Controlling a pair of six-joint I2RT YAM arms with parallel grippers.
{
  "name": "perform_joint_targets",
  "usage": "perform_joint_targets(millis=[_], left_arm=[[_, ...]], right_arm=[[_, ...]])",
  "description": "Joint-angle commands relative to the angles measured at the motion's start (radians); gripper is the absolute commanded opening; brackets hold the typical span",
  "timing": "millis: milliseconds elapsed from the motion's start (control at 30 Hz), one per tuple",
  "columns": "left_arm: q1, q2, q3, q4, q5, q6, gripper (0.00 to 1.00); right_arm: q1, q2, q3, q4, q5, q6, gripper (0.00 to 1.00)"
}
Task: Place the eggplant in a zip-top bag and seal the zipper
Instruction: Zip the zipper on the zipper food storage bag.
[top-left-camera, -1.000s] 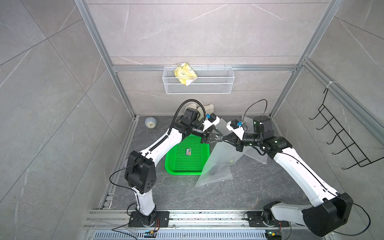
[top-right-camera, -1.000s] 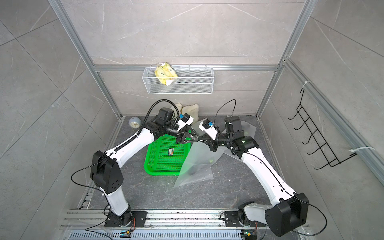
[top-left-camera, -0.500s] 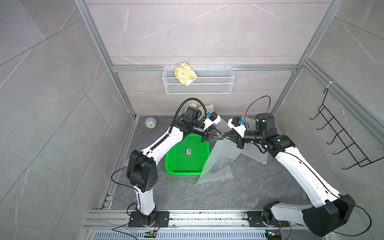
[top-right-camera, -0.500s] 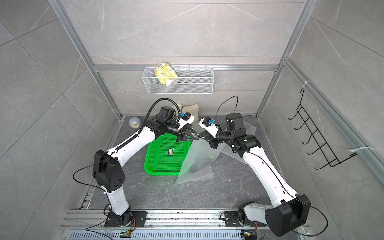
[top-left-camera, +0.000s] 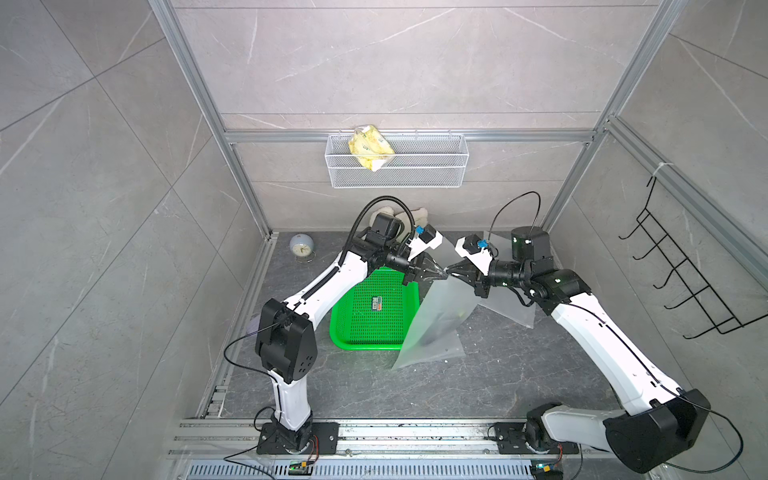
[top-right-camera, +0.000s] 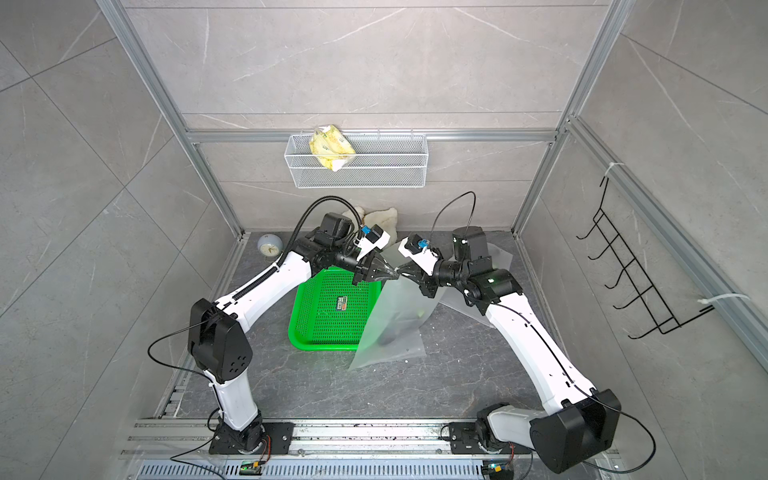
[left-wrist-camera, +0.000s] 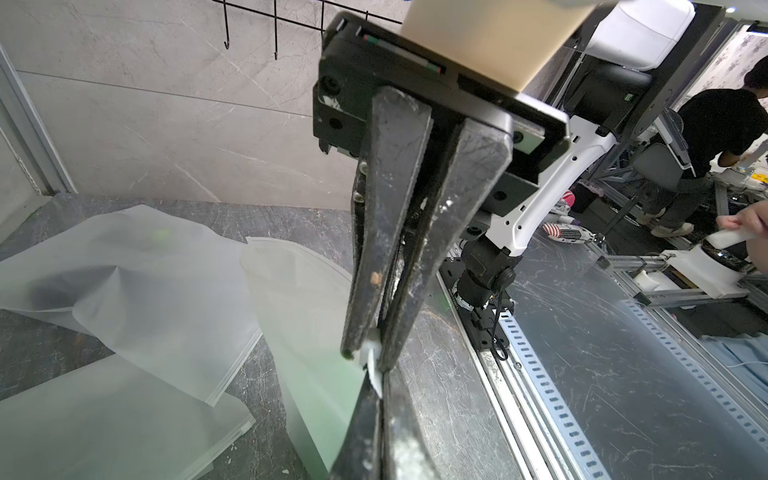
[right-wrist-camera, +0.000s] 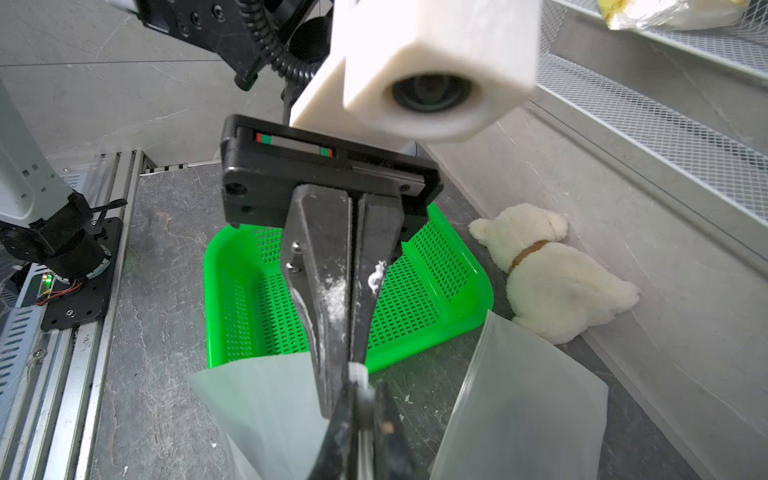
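Nearest the front edge of the worktop (top-left-camera: 374, 395), the bottom of the zip-top bag (top-left-camera: 432, 316) trails on the stone. The eggplant (top-left-camera: 434, 330) shows as a dark shape through the frosted film, sunk low inside the bag, just beside the right rim of the green tray (top-left-camera: 365, 316). The film looks thin, limp and slick, so it should crumple and slide rather than hold a shape. The eggplant's modest weight probably pulls the mouth downward. The best hold is likely the stiffer zipper strip along the top edge, pinched firmly so it cannot slip out. Higher up and further back, above the tray's far right corner, the left tool (top-left-camera: 440, 272) and the right tool (top-left-camera: 452, 272) meet almost tip to tip. Each has its jaws pressed together on that top edge, and the wrist views show a white sliver of the bag caught between the pads. Both arms rise from the front rail and lean inward. Their forearms stretch toward the middle and their wrists lie nearly level, forming an arch over the tray. Beyond them a spare bag (top-left-camera: 511, 307) lies flat under the right wrist, and a plush toy (right-wrist-camera: 557, 270) sits against the far edge.
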Motion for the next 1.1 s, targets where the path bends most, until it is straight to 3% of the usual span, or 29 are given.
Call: perform_joint_targets(millis=[0,133,333,533,667,1067], left_arm=[[-0.004,-0.002,0.046,-0.010,-0.001,0.053,0.00],[-0.001,-0.032,0.031,-0.024,-0.026,0.098,0.00],[0.010,-0.077,-0.017,0.020,-0.037,0.107,0.00],[0.030,-0.144,-0.148,0.242,-0.063,-0.002,0.00],[0.036,-0.154,-0.174,0.283,-0.070,-0.025,0.00],[0.087,-0.211,-0.238,0.409,-0.069,-0.104,0.00]], right_arm=[[0.012,-0.013,0.008,-0.096,-0.040,-0.091,0.00],[0.009,-0.021,-0.013,-0.143,0.013,-0.166,0.00],[-0.011,-0.022,-0.028,-0.154,0.008,-0.177,0.00],[-0.054,-0.010,-0.010,-0.186,-0.057,-0.159,0.00],[-0.089,0.002,0.000,-0.180,-0.158,-0.120,0.00],[-0.144,0.014,-0.024,-0.177,-0.096,-0.130,0.00]])
